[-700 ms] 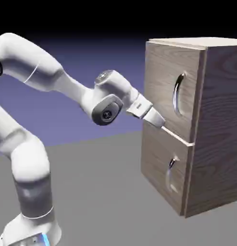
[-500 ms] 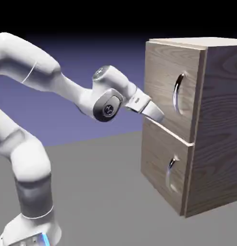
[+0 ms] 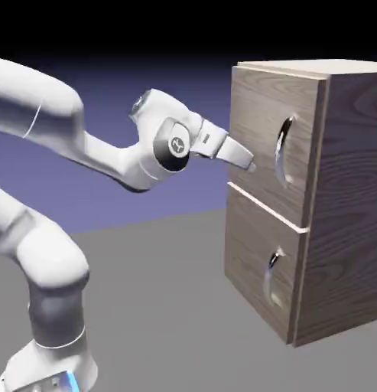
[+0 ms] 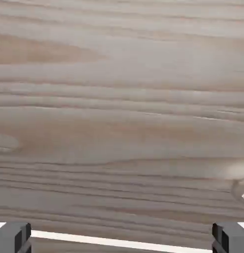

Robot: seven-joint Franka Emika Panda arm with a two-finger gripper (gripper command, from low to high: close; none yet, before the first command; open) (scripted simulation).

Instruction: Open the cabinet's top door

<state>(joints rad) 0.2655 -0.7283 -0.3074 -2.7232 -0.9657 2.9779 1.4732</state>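
The light-brown wood-grain cabinet (image 3: 344, 199) stands at the exterior view's right. Its top door (image 3: 260, 134) is flush with the front, and its long curved silver handle (image 3: 283, 149) sits toward the door's right side. My gripper (image 3: 250, 165) hovers just in front of the top door's lower left part, left of the handle and a little above the seam between the doors. In the hand view my two grey fingertips (image 4: 14, 237) stand wide apart with nothing between them. The top door (image 4: 122, 113) fills that view, and the pale seam (image 4: 119, 241) runs along the bottom.
The lower door (image 3: 260, 256) with its smaller handle (image 3: 273, 264) sits under the top door. The grey floor (image 3: 160, 306) stretches in front of the cabinet. My arm's elbow and forearm (image 3: 107, 153) reach in from the exterior view's left.
My gripper rose from the seam between the doors up onto the top door's lower part, and the wrist rotated. The doors have not moved.
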